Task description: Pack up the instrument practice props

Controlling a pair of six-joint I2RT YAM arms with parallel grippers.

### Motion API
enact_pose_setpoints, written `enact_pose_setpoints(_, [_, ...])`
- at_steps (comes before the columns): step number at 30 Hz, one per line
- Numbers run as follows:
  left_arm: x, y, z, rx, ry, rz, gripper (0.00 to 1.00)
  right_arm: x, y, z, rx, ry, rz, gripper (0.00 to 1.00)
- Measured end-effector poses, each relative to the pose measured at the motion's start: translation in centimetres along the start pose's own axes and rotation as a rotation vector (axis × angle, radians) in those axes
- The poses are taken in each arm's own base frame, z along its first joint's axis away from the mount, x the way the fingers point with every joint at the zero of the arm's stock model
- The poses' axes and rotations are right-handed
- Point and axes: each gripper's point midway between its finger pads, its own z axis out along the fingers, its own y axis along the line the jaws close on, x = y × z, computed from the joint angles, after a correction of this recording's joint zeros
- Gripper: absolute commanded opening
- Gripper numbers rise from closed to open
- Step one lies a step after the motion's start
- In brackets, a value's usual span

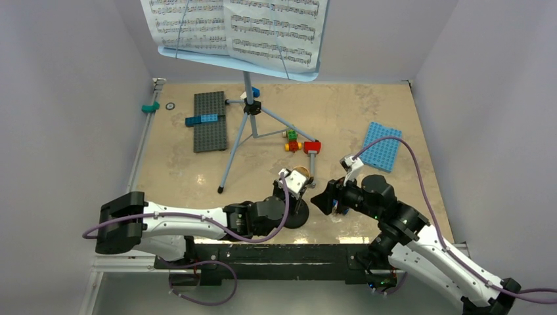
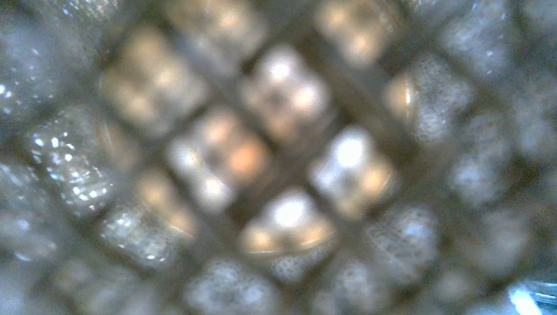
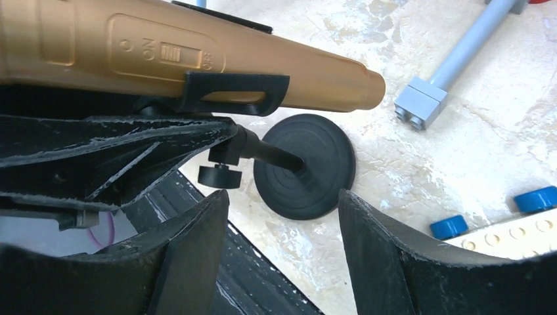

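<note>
The light-blue tripod music stand (image 1: 249, 108) stands at the back and holds white sheet-music pages (image 1: 236, 26). The gold-brown toy microphone (image 1: 301, 172) sits in the clip of the small black round-base mic stand (image 1: 297, 215) at the near middle. In the right wrist view the microphone (image 3: 197, 52) lies level above the round base (image 3: 309, 170). My left gripper (image 1: 289, 190) is right at the microphone. Its fingers (image 3: 118, 151) lie under the microphone, by the stand's neck. The left wrist view shows only blurred microphone mesh (image 2: 276, 157). My right gripper (image 1: 323, 200) is open and empty (image 3: 282, 197), just right of the base.
A grey baseplate (image 1: 210, 121) with blue bricks (image 1: 201, 120) lies at the back left. A blue baseplate (image 1: 382, 146) lies at the right. Coloured bricks (image 1: 292, 139) and a red brick (image 1: 312, 146) sit by a tripod leg. Walls enclose the table.
</note>
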Motion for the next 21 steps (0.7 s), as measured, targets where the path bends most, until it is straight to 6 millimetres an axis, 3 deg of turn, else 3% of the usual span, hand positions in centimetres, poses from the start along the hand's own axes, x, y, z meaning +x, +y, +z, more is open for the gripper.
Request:
enact_pose_setpoints(10, [2.2,-0.6,0.6,0.001,0.042,-0.046,0.01,0.6,-0.7,-1.5,0.03,0.004,-0.017,0.66])
enact_pose_setpoints(16, [2.2,-0.6,0.2,0.01,0.039,-0.082,0.42,0.8,-0.7,-2.0,0.03,0.006,-0.018,0.66])
enact_pose_setpoints(21, [2.9,-0.3,-0.5,0.019,0.07,-0.098,0.61,0.7,-0.6,-2.1,0.03,0.006,-0.018,0.66])
